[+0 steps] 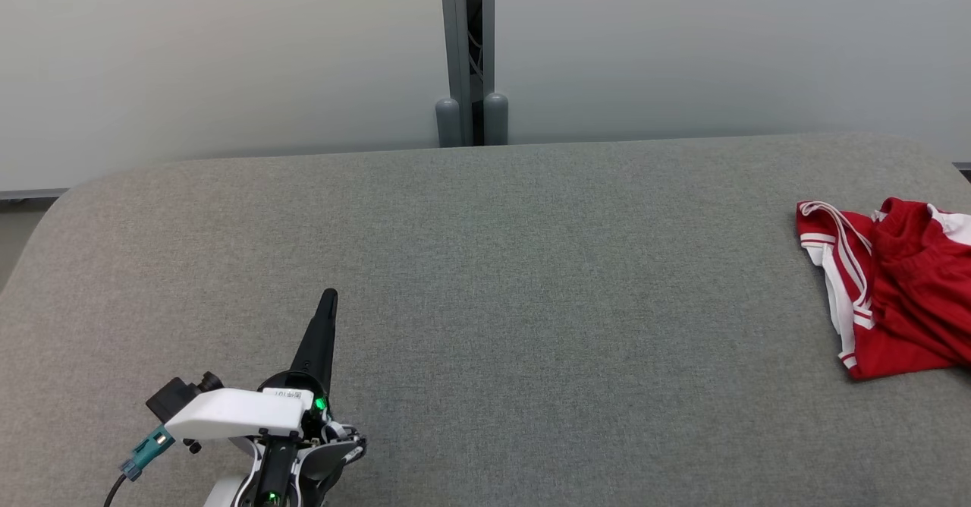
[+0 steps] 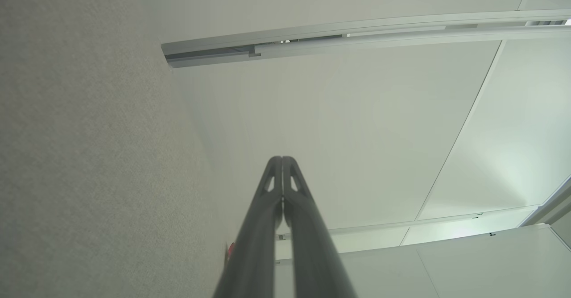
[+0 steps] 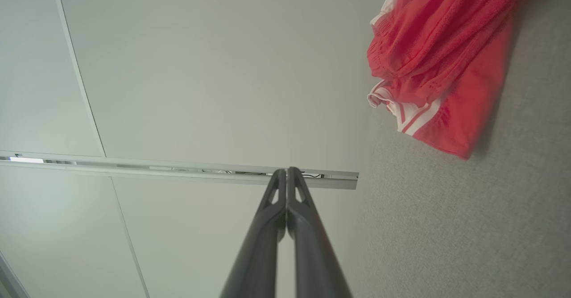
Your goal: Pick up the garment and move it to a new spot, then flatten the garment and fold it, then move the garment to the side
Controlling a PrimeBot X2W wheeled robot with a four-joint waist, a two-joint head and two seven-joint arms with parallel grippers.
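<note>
At lower left the left gripper (image 1: pixel 328 298) sits over the grey table (image 1: pixel 485 279), jaws clenched on nothing. Far to the right, near the table's edge, lies one pair of red shorts (image 1: pixel 903 287) with white side stripes, rumpled and partly doubled over. They look light, limp and slightly slick, so likely to sag. The waistband or a striped hem seems the surest pinch. The right gripper (image 3: pixel 286 171), jaws also clenched empty, is near them. Two grippers, one garment.

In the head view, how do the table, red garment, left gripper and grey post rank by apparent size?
1. table
2. red garment, partly cut off by the frame
3. left gripper
4. grey post
</note>
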